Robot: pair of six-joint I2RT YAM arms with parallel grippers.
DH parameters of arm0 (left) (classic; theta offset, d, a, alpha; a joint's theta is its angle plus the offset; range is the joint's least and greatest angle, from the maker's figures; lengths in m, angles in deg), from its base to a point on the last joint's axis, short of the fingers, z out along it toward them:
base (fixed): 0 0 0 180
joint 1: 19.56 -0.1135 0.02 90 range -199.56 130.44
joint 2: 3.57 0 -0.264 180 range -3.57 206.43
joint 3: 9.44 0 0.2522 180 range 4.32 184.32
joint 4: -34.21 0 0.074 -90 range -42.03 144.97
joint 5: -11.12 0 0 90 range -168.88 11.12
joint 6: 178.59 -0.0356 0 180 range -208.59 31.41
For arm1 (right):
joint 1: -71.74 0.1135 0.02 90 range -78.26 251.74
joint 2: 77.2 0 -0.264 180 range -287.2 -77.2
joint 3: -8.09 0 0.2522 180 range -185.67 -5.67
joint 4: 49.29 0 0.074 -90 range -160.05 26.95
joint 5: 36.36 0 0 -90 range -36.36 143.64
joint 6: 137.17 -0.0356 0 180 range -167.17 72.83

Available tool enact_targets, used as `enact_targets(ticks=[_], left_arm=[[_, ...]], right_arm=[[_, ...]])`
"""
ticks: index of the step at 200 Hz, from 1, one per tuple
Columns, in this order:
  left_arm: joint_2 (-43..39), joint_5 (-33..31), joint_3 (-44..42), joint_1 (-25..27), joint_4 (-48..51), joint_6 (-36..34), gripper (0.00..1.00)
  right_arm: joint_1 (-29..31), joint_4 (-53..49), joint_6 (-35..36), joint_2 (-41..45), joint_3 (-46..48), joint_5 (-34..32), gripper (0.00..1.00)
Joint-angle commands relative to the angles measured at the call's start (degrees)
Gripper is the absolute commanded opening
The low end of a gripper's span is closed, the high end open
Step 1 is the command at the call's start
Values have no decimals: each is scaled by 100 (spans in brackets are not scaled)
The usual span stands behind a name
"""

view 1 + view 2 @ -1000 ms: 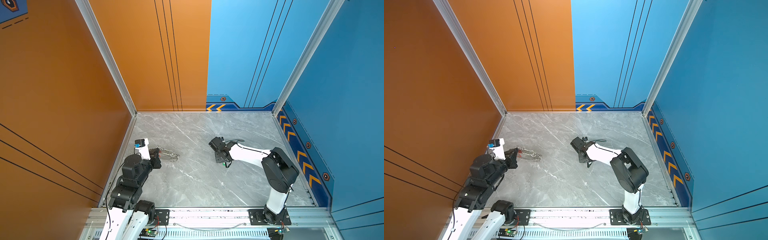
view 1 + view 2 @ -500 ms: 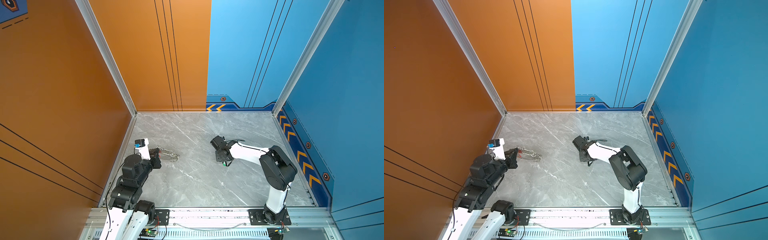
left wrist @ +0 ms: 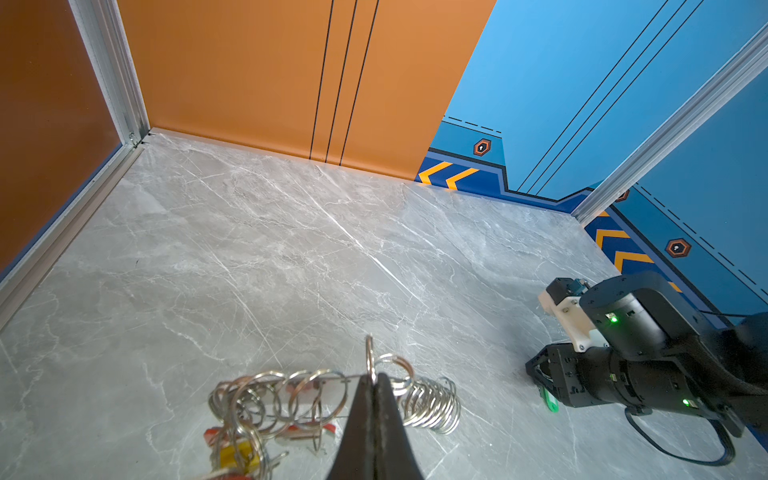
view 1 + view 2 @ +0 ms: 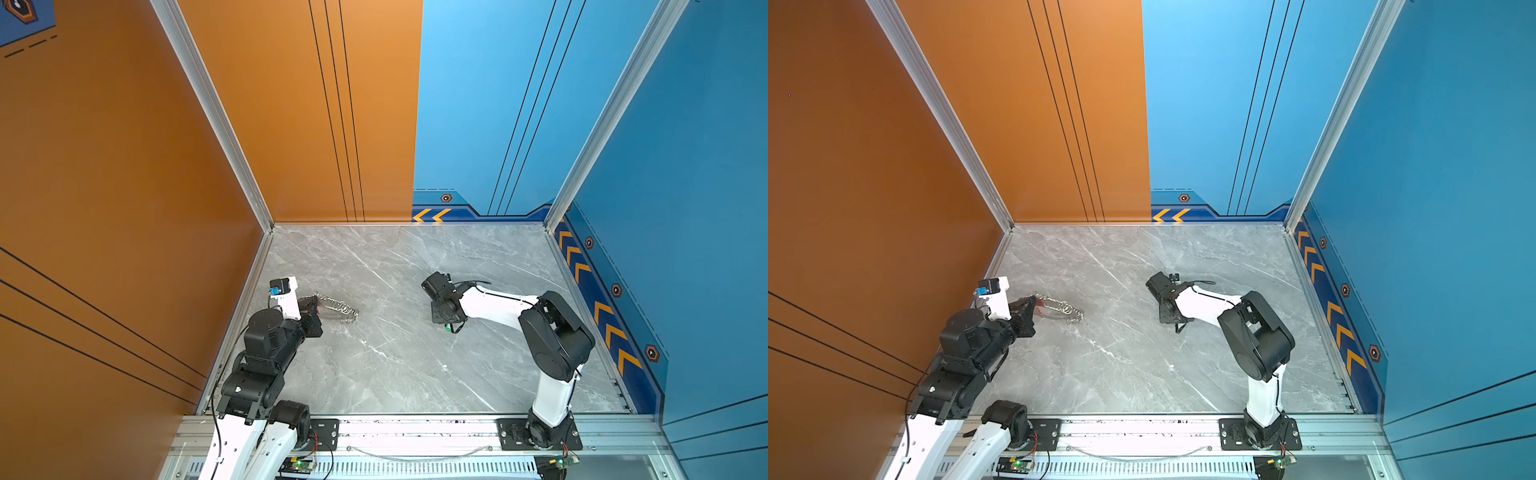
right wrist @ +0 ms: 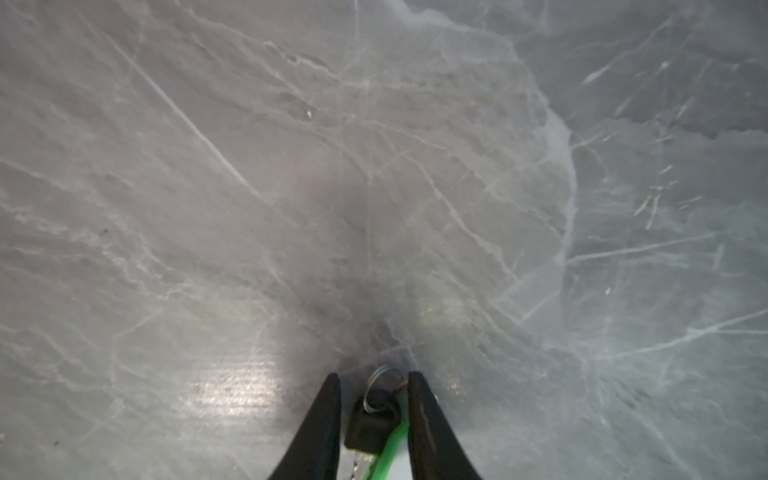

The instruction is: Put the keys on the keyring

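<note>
**Right gripper closing on key**

Left gripper, jaws shut, is pinching a ring of the keyring, held in the air toward the left wall. Well apart, right gripper's jaws are narrowing astride the green-tagged key, not yet clamping; lifting is likely coming next.

I am seeing table grey, white-veined marble | keyring gleaming silver | keys showing red, yellow tags | green-tagged key showing black head | my right gripper showing black
</note>
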Motion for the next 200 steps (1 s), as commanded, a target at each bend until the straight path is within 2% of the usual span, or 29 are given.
enact_targets(ticks=[1, 35, 84, 111, 200], left_arm=[[-12, 123, -22, -66, -311, 31, 1], [-21, 124, -27, -61, -317, 31, 0], [-4, 143, -21, -66, -324, 39, 1], [-13, 150, -22, -65, -326, 38, 0], [-8, 143, -27, -65, -322, 39, 1]], right_arm=[[-38, -87, -125, -113, 167, 45, 28], [-46, -63, -156, -1, 247, 53, 26], [-12, 51, 164, 332, 248, 140, 36], [-29, 45, 225, 381, 123, 220, 37], [-279, 380, -182, 751, 504, 653, 39]])
